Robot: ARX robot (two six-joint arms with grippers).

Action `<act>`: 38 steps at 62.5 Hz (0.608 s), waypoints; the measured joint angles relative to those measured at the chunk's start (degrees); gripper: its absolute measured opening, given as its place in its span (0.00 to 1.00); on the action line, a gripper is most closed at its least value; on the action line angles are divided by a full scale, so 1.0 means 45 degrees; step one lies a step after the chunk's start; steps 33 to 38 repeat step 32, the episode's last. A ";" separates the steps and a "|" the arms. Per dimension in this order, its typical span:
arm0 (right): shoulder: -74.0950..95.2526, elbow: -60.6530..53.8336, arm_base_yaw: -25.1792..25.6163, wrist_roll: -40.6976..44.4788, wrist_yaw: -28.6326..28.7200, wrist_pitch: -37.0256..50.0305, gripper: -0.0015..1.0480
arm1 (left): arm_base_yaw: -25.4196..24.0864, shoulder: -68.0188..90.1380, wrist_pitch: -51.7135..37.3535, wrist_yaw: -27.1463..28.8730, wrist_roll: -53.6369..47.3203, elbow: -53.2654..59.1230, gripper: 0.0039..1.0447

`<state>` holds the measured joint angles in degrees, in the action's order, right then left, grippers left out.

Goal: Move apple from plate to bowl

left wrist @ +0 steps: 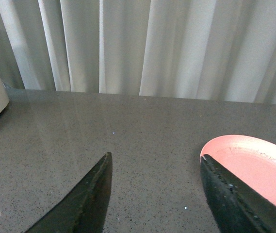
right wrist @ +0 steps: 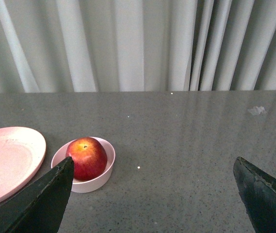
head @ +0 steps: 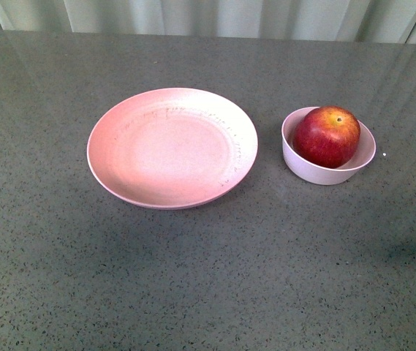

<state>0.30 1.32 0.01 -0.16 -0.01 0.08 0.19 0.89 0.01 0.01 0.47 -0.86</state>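
Dark red, the apple [head: 327, 136] sits in the bowl [head: 323, 174], just beside the bare plate [head: 120, 124] mid-table [head: 208, 285]. Left fingers [left wrist: 91, 199] and right fingers [right wrist: 48, 199] spread wide, holding nothing.

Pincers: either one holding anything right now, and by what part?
Nothing held. Left pincer and right pincer are both open with only table between the fingers. The apple sits in the bowl.
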 joint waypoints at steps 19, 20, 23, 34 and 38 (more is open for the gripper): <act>0.0000 0.0000 0.0000 0.0000 0.0000 0.0000 0.91 | 0.0000 -0.0005 0.0000 0.0000 -0.0034 0.0000 0.92; 0.0000 0.0000 0.0000 0.0000 0.0000 0.0000 0.91 | 0.0000 -0.0005 0.0000 0.0000 -0.0034 0.0000 0.92; 0.0000 0.0000 0.0000 0.0000 0.0005 0.0000 0.91 | 0.0000 -0.0005 0.0000 0.0000 -0.0034 0.0000 0.92; 0.0000 0.0000 0.0000 0.0000 0.0000 0.0000 0.91 | 0.0000 -0.0005 0.0000 0.0000 -0.0034 0.0000 0.92; 0.0000 0.0000 0.0000 0.0000 0.0000 0.0000 0.91 | 0.0000 -0.0005 0.0000 0.0000 -0.0034 0.0000 0.92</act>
